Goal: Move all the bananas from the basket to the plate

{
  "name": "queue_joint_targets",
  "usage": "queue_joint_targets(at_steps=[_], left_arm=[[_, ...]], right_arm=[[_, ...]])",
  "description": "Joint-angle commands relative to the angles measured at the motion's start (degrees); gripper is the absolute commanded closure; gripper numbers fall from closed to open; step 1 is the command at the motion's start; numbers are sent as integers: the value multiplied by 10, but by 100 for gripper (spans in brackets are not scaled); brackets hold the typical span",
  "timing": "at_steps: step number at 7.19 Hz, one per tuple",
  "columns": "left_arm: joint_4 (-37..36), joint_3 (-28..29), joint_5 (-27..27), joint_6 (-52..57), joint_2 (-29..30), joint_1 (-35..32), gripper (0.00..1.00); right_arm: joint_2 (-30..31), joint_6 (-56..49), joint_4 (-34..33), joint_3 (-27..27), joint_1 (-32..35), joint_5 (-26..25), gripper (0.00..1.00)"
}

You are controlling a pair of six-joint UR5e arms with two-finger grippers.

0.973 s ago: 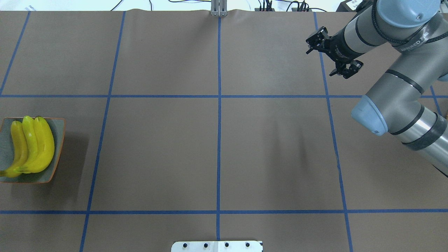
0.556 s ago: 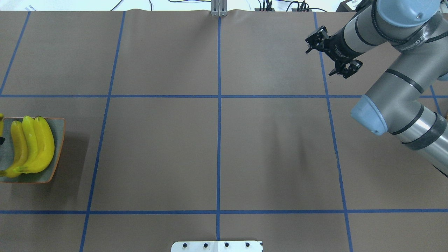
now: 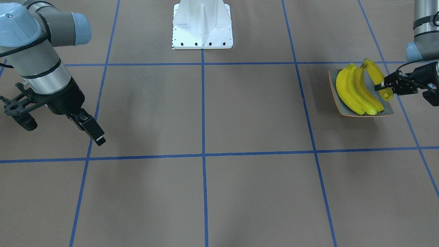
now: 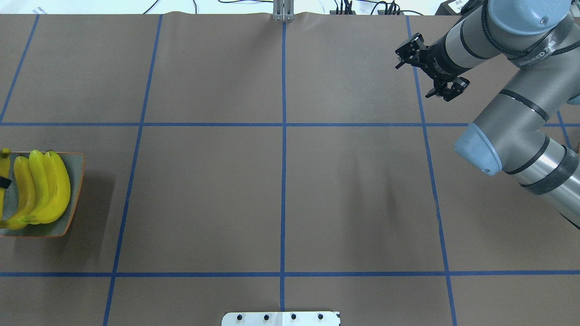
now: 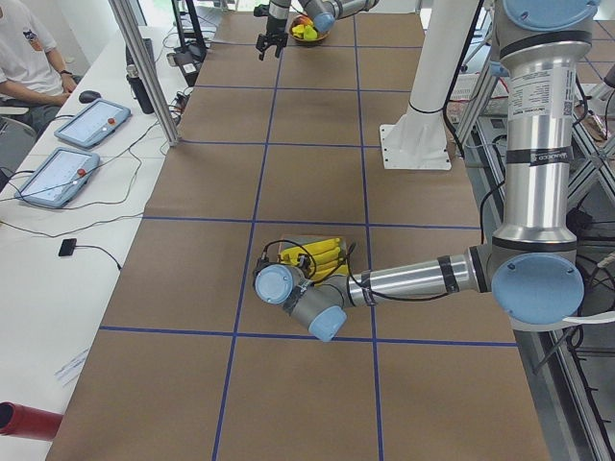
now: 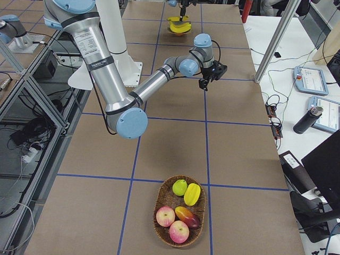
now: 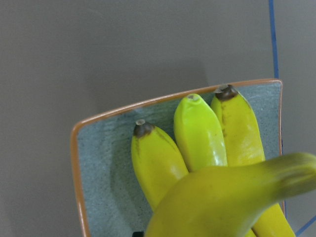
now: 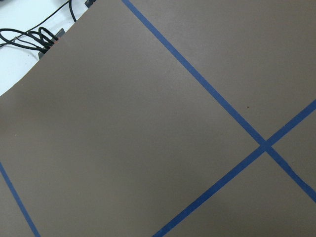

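L tool (image 3: pixel 383 90) clenched on a 4th banana (image 3: pixel 374 72), fingers across it at approx mid-length. Held banana hangs over the plate (image 3: pixel 387 110) on the plate's 3 o'clock side in front-facing view. In overhead view it's at the 9 o'clock side, cut by frame edge. Can't tell if it touches plate or the other fruit.

Three bananas (image 3: pixel 353 91) lie on the plate side by side, touching, curves nested. Their dark tips point to 6 o'clock in front-facing view and stem ends bunch at 12. L wrist cam looks down on those 3 tips w/ the held banana close in front, blurred.

Plate sits at 3 o'clock on the surface (image 4: pixel 204 194) in front-facing view, 9 o'clock in overhead.

R tool (image 4: pixel 414 80) released, fingers spread wide, nothing btwn them. It hovers above bare surface at approx 1 o'clock in overhead view, well apart from plate. R wrist cam shows mostly brown surface w/ blue tape lines (image 8: pixel 217 94).

Basket (image 6: pixel 159 204) at 6 o'clock in the right-side view, at the surface's opposite end from the plate, holds apples (image 6: pixel 179 231) and other fruit.
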State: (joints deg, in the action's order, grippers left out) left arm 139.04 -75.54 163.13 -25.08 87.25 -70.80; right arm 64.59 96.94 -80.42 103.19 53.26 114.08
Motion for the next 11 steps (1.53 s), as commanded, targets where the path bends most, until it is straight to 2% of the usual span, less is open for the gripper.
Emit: queue_joint_targets(at_steps=[1, 3, 4, 6, 8, 10, 11], left_arm=[[0, -1, -1, -2, 1, 7, 50], [15, -1, -15, -4, 0, 14, 18], [21, -1, -16, -7, 1, 14, 15], [23, -4, -17, -8, 6, 13, 1], [25, -50, -17, -8, -6, 7, 1], [27, -62, -32, -8, -5, -44, 1], [27, -62, -55, -8, -5, -46, 1]], right_arm=[[0, 1, 0, 2, 0, 0, 0], [0, 1, 0, 3, 0, 0, 0], [-1, 1, 0, 4, 0, 0, 0], [-1, 3, 0, 9, 0, 1, 0], [-1, 4, 0, 10, 0, 0, 0], [6, 1, 0, 9, 2, 0, 0], [6, -1, 0, 8, 3, 0, 0]])
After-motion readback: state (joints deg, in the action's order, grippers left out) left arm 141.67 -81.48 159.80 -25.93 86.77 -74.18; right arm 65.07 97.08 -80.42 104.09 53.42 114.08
